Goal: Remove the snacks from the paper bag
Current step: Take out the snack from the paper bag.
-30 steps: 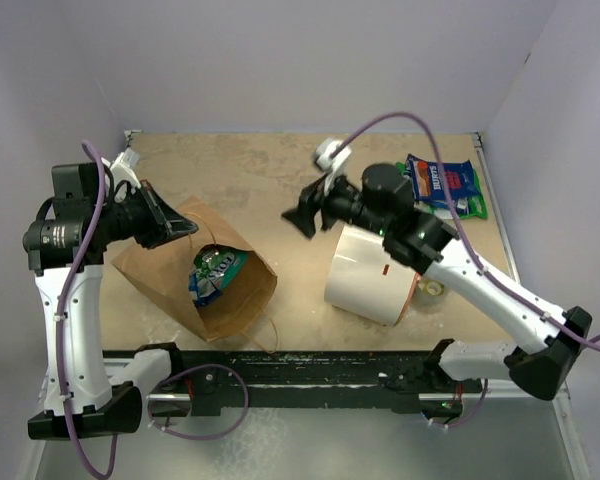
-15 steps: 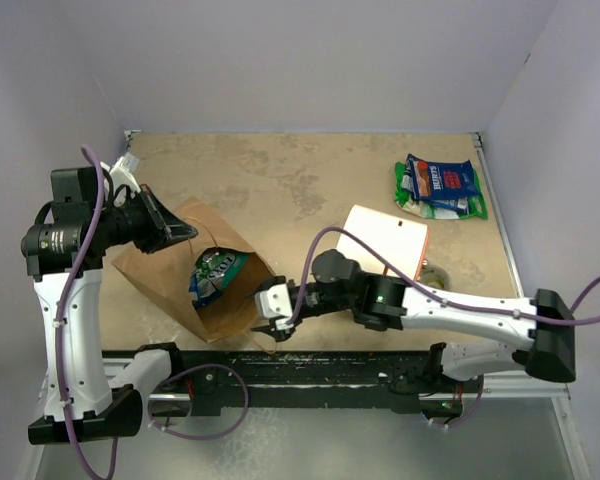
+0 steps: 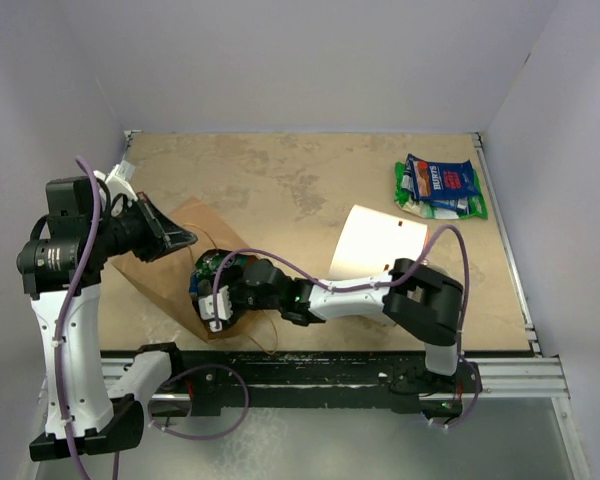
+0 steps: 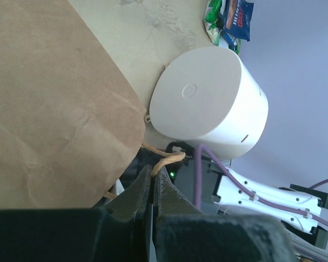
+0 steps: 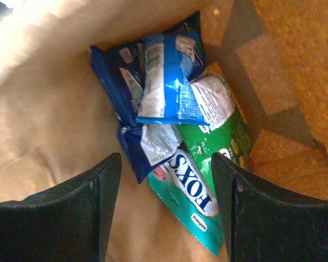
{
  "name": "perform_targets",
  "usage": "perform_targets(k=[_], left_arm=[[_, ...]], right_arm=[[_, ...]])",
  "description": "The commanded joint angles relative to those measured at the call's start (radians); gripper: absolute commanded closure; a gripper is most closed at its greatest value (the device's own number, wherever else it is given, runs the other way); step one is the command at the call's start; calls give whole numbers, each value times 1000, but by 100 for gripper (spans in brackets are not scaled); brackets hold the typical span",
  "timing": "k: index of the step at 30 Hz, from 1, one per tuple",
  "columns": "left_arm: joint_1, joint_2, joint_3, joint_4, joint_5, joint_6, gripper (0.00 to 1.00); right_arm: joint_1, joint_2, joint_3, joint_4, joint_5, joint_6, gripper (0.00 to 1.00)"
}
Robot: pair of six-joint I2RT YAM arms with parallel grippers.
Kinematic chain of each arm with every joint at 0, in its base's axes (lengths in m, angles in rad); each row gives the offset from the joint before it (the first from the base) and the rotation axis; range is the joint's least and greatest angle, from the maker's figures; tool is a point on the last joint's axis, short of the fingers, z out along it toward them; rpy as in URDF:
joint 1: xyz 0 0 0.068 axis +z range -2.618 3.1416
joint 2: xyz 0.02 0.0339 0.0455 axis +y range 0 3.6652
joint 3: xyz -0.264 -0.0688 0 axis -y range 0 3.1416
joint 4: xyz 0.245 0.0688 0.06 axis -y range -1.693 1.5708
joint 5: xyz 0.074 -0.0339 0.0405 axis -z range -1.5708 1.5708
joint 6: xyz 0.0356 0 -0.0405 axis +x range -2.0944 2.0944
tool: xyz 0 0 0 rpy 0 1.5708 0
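The brown paper bag (image 3: 160, 282) lies on its side at the left, its mouth facing right. My left gripper (image 3: 188, 238) is shut on the bag's twisted paper handle (image 4: 165, 162) and holds the mouth up. My right gripper (image 3: 216, 306) is open inside the bag mouth. In the right wrist view its open fingers (image 5: 101, 207) flank several snacks (image 5: 175, 109) lying in the bag: blue packets, a green one and a teal FOX'S packet (image 5: 199, 196). The gripper (image 5: 167, 185) touches none of them. A bit of green packet (image 3: 205, 267) shows in the top view.
A large white cylinder (image 3: 378, 243) lies on its side right of the bag, and shows in the left wrist view (image 4: 208, 103). Blue and green snack packets (image 3: 440, 187) lie at the back right corner of the table. The right arm stretches across the near edge.
My right arm has swung down from above the white cylinder, leftward along the near edge, and put its open gripper into the bag mouth. The left gripper has kept hold of the handle.
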Motion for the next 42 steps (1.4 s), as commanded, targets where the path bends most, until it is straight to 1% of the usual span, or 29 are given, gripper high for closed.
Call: perform_targets(k=[1,9,17,23,30,34,36,38,39,40,41,42], left_arm=[[-3,-16,6,16,2,-19,100],[-3,9,52,-21,-17,24,100],[-3,20,53,-59,-3,52,100],[-4,40,66,-94,17,84,100],[-3,67,95,-116,39,118,100],[-3,77,109,-135,41,136,100],[-3,78,114,-140,42,140,100],[-3,83,128,-148,40,147,100],[-3,85,135,-151,37,150,100],[-3,87,141,-154,35,150,100],[-2,87,143,-152,35,150,100],[-3,86,143,-148,39,147,100]], right_arm=[[-22,53,64,171,111,-22,31],[-72,165,131,160,199,-114,30],[-86,259,197,186,188,-209,31],[-86,328,295,211,196,-213,31],[-86,413,406,232,227,-193,35],[-86,454,469,230,240,-181,44],[-85,468,494,234,240,-180,50],[-86,475,507,233,238,-178,61],[-86,472,510,229,226,-171,68],[-86,468,516,214,198,-153,77],[-89,461,520,192,172,-130,83],[-95,453,519,171,143,-116,88]])
